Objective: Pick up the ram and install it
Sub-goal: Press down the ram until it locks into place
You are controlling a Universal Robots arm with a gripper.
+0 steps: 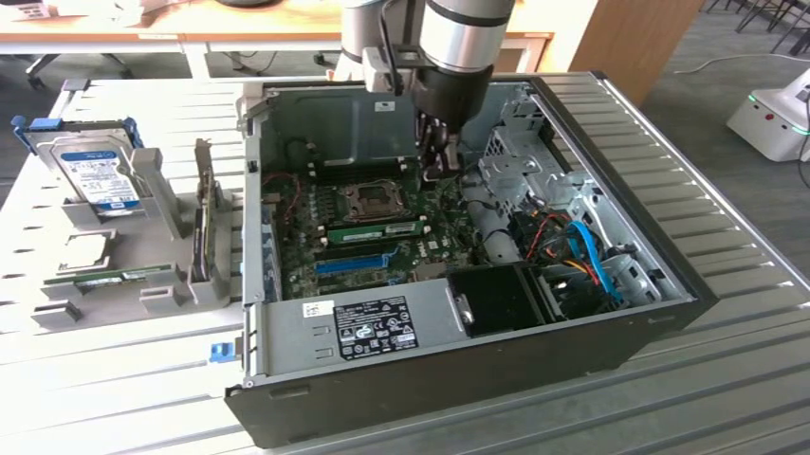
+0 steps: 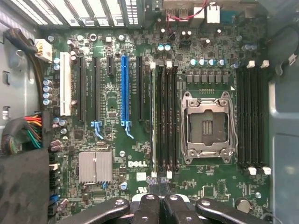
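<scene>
The ram (image 1: 374,230) is a long green stick seated in a memory slot of the motherboard, beside the CPU socket (image 1: 376,199), inside the open computer case (image 1: 443,374). In the wrist view the ram (image 2: 153,121) shows edge-on in the slot farthest from the socket (image 2: 208,126). My gripper (image 1: 439,169) hangs inside the case above the board. Its black fingers (image 2: 148,205) are pressed together, and the gripper (image 2: 159,186) is shut on nothing, just off one end of the memory slots.
A grey holder on the exterior view's left carries a silver hard drive (image 1: 99,175) and a second green stick (image 1: 123,277). Metal case walls, a drive cage (image 1: 525,156), a black fan shroud (image 1: 506,299) and coloured cables (image 1: 576,251) surround the board. A blue expansion slot (image 2: 124,88) lies beside the memory slots.
</scene>
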